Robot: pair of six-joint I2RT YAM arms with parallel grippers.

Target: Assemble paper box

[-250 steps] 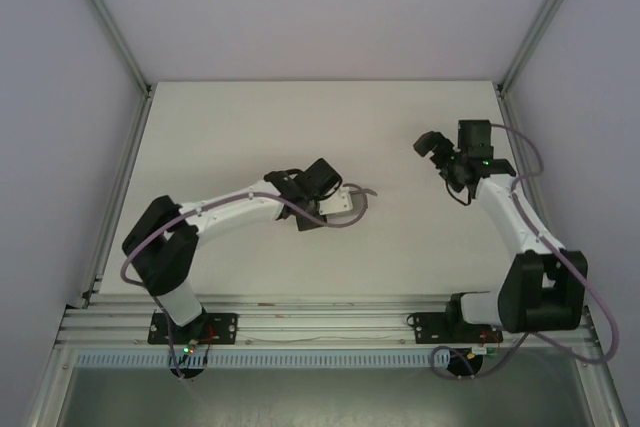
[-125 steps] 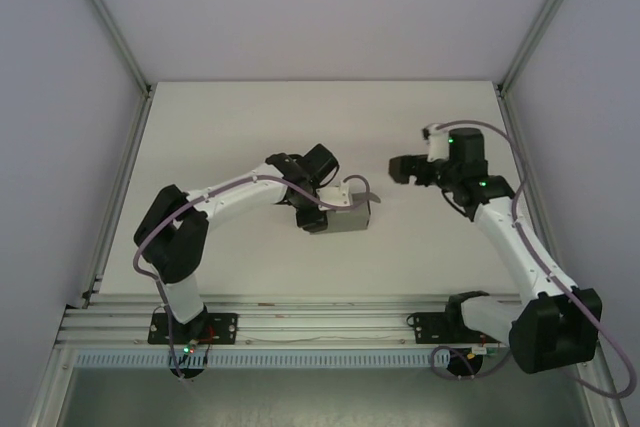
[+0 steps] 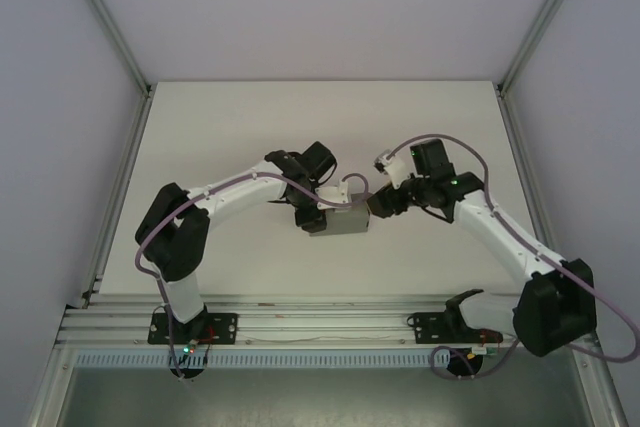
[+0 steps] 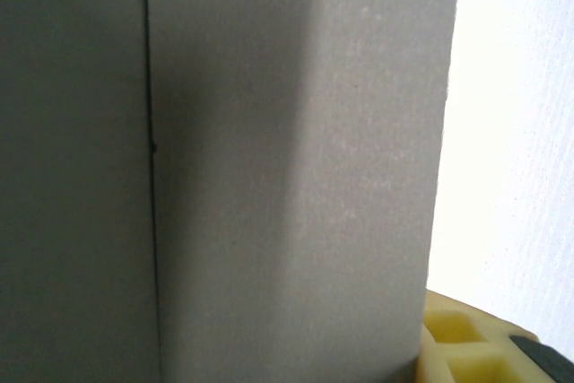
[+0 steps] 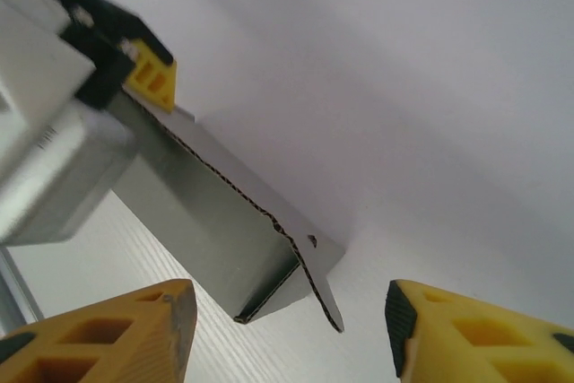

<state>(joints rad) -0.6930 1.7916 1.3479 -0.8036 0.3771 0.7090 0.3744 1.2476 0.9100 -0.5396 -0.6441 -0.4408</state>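
Left hand (image 3: pixel 322 215) clamps the box (image 3: pixel 346 223) — its open end faces the right hand (image 5: pixel 289 304) — part-open, empty, just beside.

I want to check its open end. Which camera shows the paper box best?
The right wrist view: the paper box shows its open end and loose flap clearly. In the top external view the paper box is small, held by the left gripper. In the left wrist view it is a close grey wall with a crease.
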